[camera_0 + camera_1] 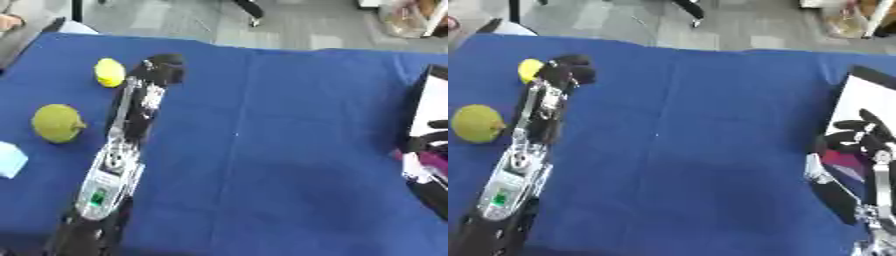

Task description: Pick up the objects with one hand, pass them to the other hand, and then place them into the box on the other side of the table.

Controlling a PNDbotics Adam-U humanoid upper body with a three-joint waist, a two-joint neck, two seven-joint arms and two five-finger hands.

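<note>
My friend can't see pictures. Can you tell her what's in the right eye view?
The robot's left hand reaches across a blue table to a small yellow fruit, fingers curled beside it. A bigger yellow-green fruit lies nearer the left edge. The right hand waits at the right by a white box.

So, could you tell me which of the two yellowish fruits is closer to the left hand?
The smaller, bright yellow fruit, right beside the left hand. The larger yellow-green fruit lies nearer the robot, alongside the forearm.
</note>
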